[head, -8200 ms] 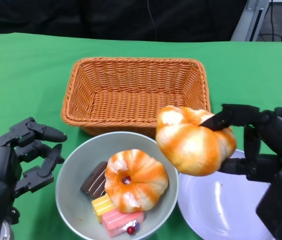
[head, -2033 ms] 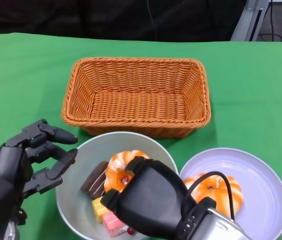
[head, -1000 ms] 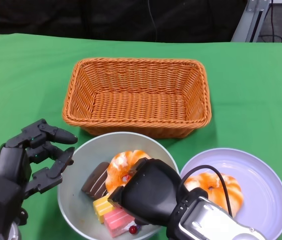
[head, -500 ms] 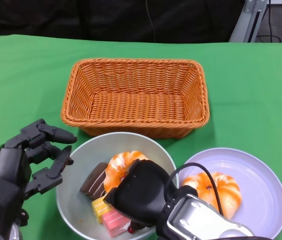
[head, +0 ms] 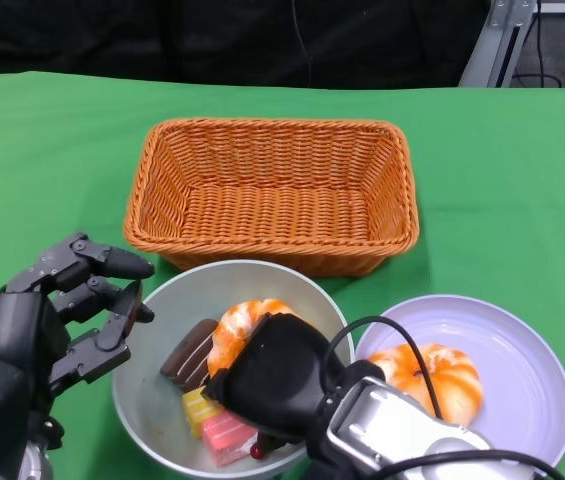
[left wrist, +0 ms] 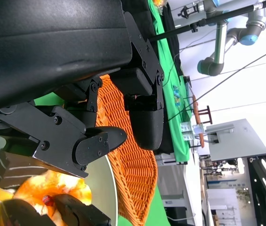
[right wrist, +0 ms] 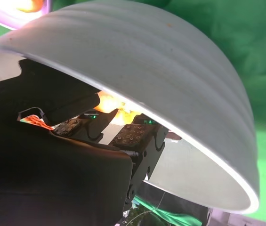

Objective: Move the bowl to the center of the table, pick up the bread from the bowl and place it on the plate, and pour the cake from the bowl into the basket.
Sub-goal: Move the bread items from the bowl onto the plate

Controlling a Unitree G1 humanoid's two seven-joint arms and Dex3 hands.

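- Left hand [left wrist: 100,94]: black fingers spread, holding nothing.
- Basket [left wrist: 130,165]: orange wicker, beyond the fingers.
- Bowl [left wrist: 103,186]: pale rim, holding bread [left wrist: 52,186] (orange-glazed) and a chocolate cake [left wrist: 15,168].
- Right hand [left wrist: 62,214]: dark fingers on the bread.

One basket [head: 274,193], one bowl [head: 177,296], one plate [head: 522,350], two breads [head: 432,378], three cakes [head: 190,352].

Lab — green-clothed table [head: 502,150], robot arm [left wrist: 227,28]
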